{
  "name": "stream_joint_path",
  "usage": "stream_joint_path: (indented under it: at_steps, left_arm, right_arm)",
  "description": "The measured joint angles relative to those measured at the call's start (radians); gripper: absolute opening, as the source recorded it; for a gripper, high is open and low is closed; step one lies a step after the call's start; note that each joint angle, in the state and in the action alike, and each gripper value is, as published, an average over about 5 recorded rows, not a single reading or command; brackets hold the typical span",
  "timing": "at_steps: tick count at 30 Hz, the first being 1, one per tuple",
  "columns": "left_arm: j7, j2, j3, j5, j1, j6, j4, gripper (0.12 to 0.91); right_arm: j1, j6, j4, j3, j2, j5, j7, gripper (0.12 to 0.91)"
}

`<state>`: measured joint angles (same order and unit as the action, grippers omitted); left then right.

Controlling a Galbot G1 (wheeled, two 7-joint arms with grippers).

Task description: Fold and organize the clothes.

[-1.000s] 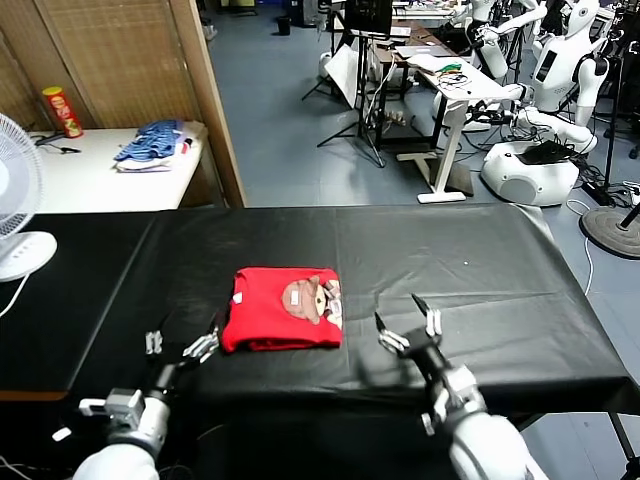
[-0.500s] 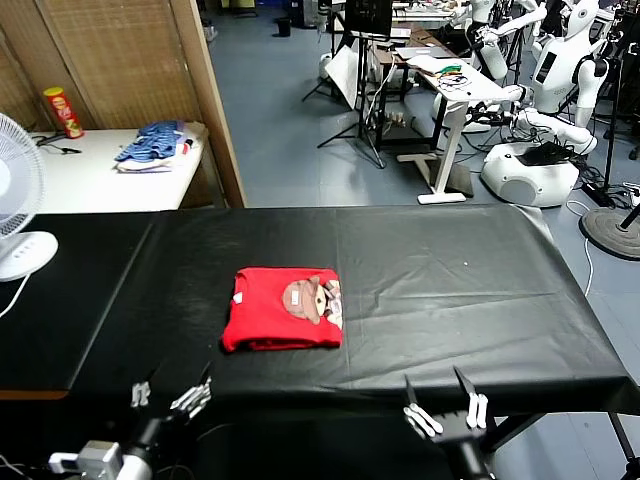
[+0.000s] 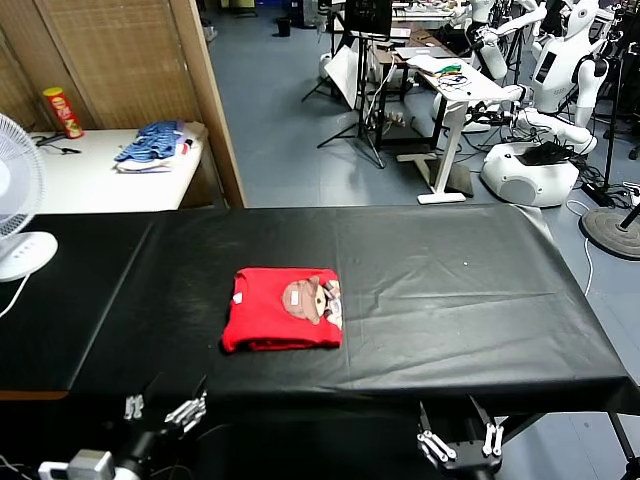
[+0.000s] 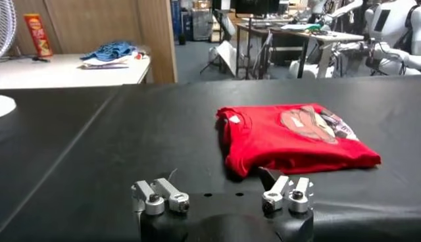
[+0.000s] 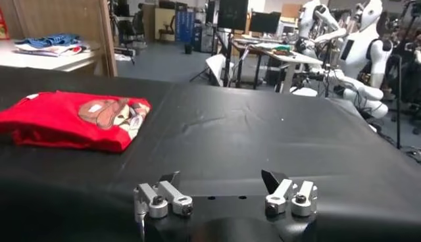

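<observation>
The clothes are one red T-shirt [image 3: 283,322], folded into a neat rectangle with its cartoon print facing up. It lies left of centre on the black table [image 3: 450,270]. In the left wrist view the T-shirt [image 4: 296,138] lies just beyond my left gripper [image 4: 214,184], and in the right wrist view the T-shirt [image 5: 72,118] lies off to one side. My left gripper [image 3: 160,408] hangs open below the table's front edge, nearer me than the shirt. My right gripper [image 3: 460,440] is open too, low past the front edge, and my right gripper [image 5: 222,177] holds nothing.
A white fan [image 3: 15,200] stands at the table's left end. Behind it a white side table carries a blue-and-white cloth pile [image 3: 152,143] and a red can [image 3: 62,110]. A wooden partition [image 3: 205,100], desks and white robots [image 3: 565,60] fill the background.
Both grippers have drawn back from beside the shirt toward me and dropped below the table's front edge. They stayed open. The shirt has not moved.
</observation>
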<state>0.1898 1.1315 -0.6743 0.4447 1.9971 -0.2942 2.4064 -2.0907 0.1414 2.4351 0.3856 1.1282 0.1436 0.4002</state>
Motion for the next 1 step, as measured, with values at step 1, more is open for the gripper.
stream_joint_path:
  at_steps: [1]
  left_arm:
    - [-0.001,0.0,-0.001,0.0,0.001,0.0,0.0,0.798]
  right_arm:
    - [-0.001,0.0,0.0,0.0,0.0,0.0,0.0,0.798]
